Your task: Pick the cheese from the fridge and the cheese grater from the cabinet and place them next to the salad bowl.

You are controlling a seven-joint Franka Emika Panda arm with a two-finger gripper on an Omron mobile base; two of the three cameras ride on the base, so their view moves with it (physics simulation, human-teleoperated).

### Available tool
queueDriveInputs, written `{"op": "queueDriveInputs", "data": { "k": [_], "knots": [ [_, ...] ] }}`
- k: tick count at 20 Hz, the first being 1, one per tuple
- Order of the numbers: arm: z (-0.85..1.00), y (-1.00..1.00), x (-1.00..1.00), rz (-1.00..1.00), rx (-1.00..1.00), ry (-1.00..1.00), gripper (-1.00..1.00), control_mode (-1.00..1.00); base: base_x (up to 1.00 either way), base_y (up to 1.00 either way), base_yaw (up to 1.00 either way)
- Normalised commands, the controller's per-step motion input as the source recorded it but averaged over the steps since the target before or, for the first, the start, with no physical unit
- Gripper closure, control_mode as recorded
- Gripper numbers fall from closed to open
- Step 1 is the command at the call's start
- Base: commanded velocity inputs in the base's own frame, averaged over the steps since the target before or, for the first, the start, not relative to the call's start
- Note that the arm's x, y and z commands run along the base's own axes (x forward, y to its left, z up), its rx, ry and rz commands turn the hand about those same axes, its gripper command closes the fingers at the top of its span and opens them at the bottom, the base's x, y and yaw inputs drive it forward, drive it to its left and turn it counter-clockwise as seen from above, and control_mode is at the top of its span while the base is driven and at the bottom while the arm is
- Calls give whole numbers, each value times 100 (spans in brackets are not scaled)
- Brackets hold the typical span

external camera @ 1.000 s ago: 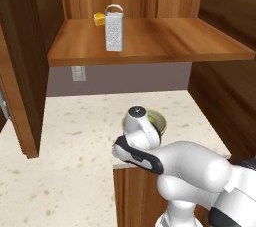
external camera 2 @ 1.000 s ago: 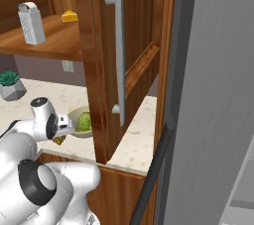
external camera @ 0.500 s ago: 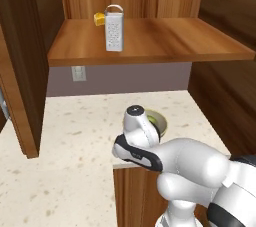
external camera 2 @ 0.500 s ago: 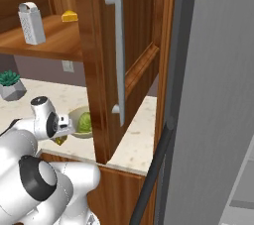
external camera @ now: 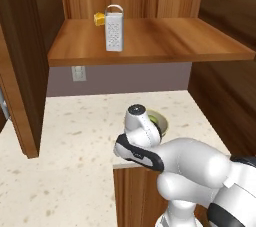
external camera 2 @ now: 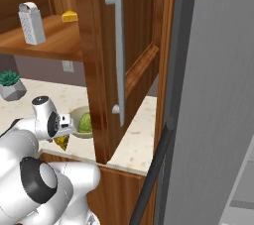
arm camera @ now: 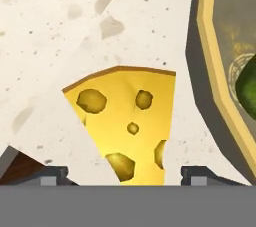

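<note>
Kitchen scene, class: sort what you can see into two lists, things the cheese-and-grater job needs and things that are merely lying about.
Needed for the job:
- cheese, by the bowl
- salad bowl
- cheese grater, on the shelf
- cabinet
- fridge
- gripper, open

Just lying about:
- paler yellow wedge
- potted plant
- wall socket

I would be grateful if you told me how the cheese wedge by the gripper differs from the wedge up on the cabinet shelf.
The cheese by the gripper is a dull golden wedge with dark holes, lying on the speckled counter beside the salad bowl. The shelf wedge is brighter yellow and sits high on the cabinet shelf, behind the cheese grater. Its holes, if any, are too small to tell. Both are yellow wedges.
</note>
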Motion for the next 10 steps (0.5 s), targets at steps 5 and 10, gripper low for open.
{"op": "queueDriveInputs", "data": {
  "k": [5,10],
  "knots": [
    [5,-4,0,0,0,-1,-100,-100,0,0,0],
    [36,-1,-17,0,0,-3,-100,-100,0,0,0]
  ]
}}
